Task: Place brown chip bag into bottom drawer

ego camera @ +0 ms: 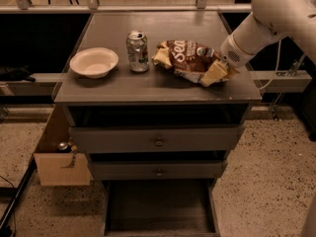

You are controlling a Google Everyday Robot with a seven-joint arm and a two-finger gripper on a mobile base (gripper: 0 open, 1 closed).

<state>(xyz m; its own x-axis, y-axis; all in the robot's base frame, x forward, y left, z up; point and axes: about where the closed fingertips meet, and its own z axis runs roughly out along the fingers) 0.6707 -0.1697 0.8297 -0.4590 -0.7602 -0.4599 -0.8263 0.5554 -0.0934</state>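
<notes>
The brown chip bag lies crinkled on the right half of the grey cabinet top, white script lettering facing up. My gripper is at the bag's right end, low over the top near its right front corner, touching or overlapping the bag there. My white arm reaches in from the upper right. The bottom drawer is pulled out at floor level below the cabinet, and its dark floor shows nothing in it.
A silver soda can stands just left of the bag, and a pale bowl sits further left. Two upper drawers with round knobs are shut. A wooden box hangs at the cabinet's left side.
</notes>
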